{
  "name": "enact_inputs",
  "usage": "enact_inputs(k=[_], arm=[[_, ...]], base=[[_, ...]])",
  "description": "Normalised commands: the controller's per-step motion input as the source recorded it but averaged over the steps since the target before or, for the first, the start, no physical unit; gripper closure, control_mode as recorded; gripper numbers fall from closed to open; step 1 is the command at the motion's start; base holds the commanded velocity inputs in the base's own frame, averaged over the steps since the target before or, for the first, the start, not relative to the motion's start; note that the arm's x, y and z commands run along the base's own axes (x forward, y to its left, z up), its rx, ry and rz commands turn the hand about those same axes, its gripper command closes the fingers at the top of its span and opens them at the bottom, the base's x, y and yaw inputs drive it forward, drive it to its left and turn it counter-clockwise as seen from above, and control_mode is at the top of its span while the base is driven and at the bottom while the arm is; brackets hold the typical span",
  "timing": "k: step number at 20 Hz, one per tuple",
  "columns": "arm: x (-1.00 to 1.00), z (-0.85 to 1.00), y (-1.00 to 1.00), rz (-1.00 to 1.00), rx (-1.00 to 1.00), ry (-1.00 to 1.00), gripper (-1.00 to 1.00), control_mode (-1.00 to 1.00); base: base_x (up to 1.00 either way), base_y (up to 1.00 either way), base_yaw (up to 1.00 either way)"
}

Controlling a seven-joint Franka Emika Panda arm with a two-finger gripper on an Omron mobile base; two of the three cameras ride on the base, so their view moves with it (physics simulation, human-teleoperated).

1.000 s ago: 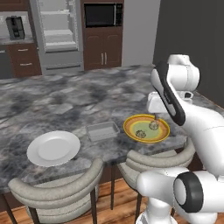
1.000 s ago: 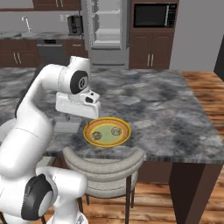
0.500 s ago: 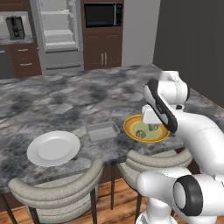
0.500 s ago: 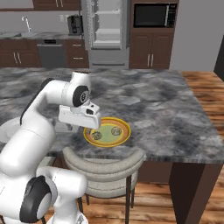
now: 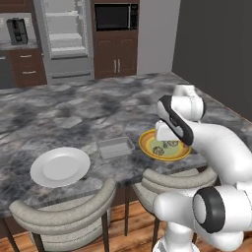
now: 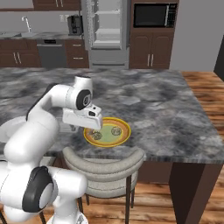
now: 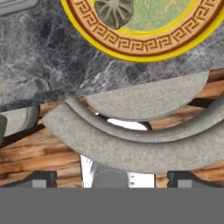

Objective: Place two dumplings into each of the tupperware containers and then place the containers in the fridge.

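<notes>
Two dumplings (image 5: 158,150) (image 5: 171,144) lie on a yellow, orange-rimmed plate (image 5: 183,153) near the island's front edge. My gripper (image 5: 161,141) hangs low over that plate's left part, close above the nearer dumpling (image 6: 97,136). In the hand view its fingertips (image 7: 41,177) stand far apart, open, with nothing between them, and one dumpling (image 7: 113,11) sits at the top on the plate's rim side (image 7: 144,43). A translucent tupperware container (image 5: 115,147) rests empty just left of the plate. The fridge (image 5: 64,37) stands open at the back wall.
A round white plate (image 5: 60,166) lies left of the container. Two grey curved-back chairs (image 5: 69,211) (image 6: 105,162) stand against the island's front edge, one right below the gripper. A black microwave (image 5: 115,16) sits right of the fridge.
The arm has bent down and brought the gripper lower, from above the plate to just over its near-left part. The jaws stayed open; the dumplings and container have not moved.
</notes>
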Motion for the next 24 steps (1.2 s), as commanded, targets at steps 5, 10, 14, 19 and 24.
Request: enact_inputs(k=[5, 10, 14, 19, 24], arm=[[0.3, -0.26, 0.0, 0.0, 0.0, 0.01, -1.0, -1.0], [0.45, -0.44, 0.0, 0.0, 0.0, 0.0, -1.0, -1.0], [0.26, -0.45, 0.0, 0.0, 0.0, -0.13, -1.0, -1.0], [0.2, -0.41, 0.0, -0.01, 0.0, -0.31, -1.0, -1.0], [0.55, -0.33, 0.0, -0.01, 0.0, -0.05, -1.0, -1.0]], base=[[0.0, 0.0, 0.0], [0.0, 0.0, 0.0], [0.0, 0.0, 0.0], [0.0, 0.0, 0.0], [0.0, 0.0, 0.0]])
